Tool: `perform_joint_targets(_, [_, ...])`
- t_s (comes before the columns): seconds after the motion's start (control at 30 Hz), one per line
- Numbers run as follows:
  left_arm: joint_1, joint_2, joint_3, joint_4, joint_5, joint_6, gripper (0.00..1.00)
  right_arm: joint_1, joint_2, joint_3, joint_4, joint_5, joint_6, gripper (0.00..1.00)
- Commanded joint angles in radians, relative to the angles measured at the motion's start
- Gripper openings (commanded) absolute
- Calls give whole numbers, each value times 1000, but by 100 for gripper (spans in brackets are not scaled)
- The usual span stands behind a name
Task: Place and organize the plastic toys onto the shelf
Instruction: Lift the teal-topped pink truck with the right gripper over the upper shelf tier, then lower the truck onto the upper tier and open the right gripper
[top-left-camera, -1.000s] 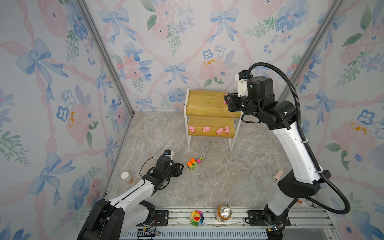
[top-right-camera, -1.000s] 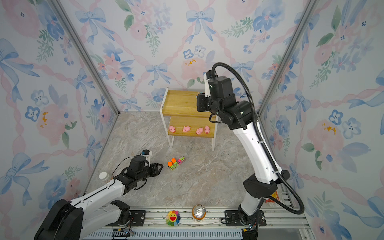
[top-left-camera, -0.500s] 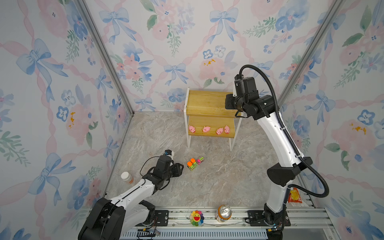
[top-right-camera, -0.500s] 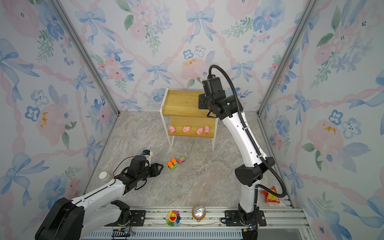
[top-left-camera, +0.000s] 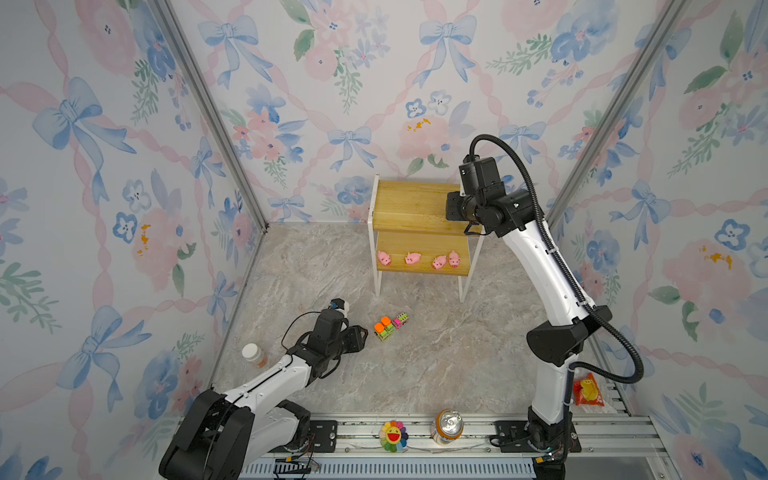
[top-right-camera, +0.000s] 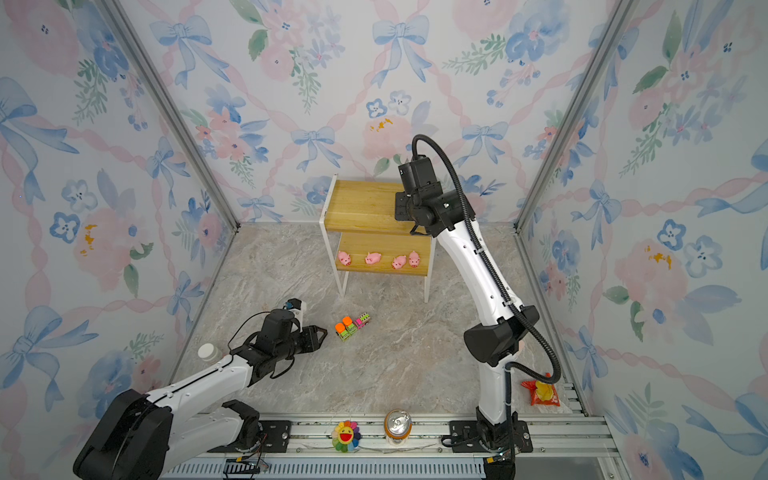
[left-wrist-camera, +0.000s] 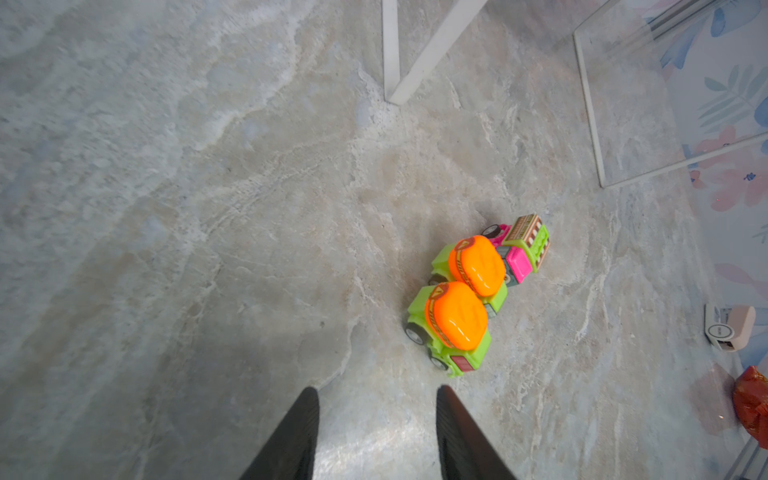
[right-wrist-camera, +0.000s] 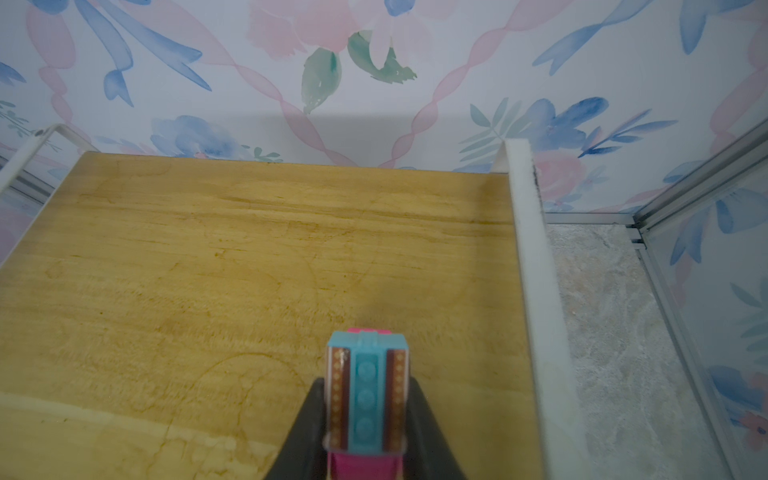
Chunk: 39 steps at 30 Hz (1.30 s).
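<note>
Pink plastic shows between the fingers of my right gripper (right-wrist-camera: 365, 388), which is clamped on a pink truck with a striped top (right-wrist-camera: 365, 370). It sits just above the upper board (right-wrist-camera: 249, 270) of the shelf (top-left-camera: 415, 208), near the white side rail (right-wrist-camera: 528, 249). I cannot tell whether the wheels touch the wood.

Four pink pigs (top-left-camera: 413, 259) stand in a row along the front of the lower board (top-left-camera: 419, 247), the two on the right close together.

On the marble-patterned floor (top-left-camera: 436, 361) in front of the shelf, three trucks sit bunched and touching. Two green trucks with orange tops (left-wrist-camera: 455, 318) are side by side, and a second pink truck (left-wrist-camera: 521, 249) is behind them.

My left gripper (left-wrist-camera: 377, 390) hangs low over the floor just short of that cluster, its jaws parted to a middling gap with nothing between them.

A rainbow flower (top-left-camera: 392, 434) and a drinks can (top-left-camera: 449, 426) rest on the aluminium rail (top-left-camera: 357, 434) at the front.
</note>
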Motion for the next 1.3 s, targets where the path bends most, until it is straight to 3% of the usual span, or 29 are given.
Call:
perform_joint_targets(0.0, [-6,11,19,-3,3,27,47,-8,6,20,-12,19,-12,20])
perform_joint_targets(0.07, [-6,14,20,-3,5,27,47,-7,8,20,-14,21,-16,23])
perform_joint_targets(0.17, [-6,10,18,-2,2,26,47,-8,6,17,-13,21,-18,34])
perform_joint_targets(0.33, [-6,5,17,-2,-2,27,47,-7,0,14,-9,23,-23,42])
perform_joint_targets(0.57, [-6,-11,16,-2,3,21,47,23,-53,14,-11,42,-63,45])
perform_joint_targets(0.7, [-6,-24,15,-6,1,21,47,129,-171,-43,1,159,-135,49])
perform_joint_targets(0.8, [-6,-34,10,-7,4,18,48,232,-305,-202,48,234,-155,51])
perform_joint_targets(1.0, [-6,-42,16,-11,14,18,48,310,-547,-729,212,43,25,55])
perform_joint_targets(1.17, [-6,-44,17,-16,24,14,48,329,-606,-1118,392,-76,190,58])
perform_joint_targets(1.27, [-6,-47,13,-22,14,12,48,357,-565,-1240,488,-104,265,58])
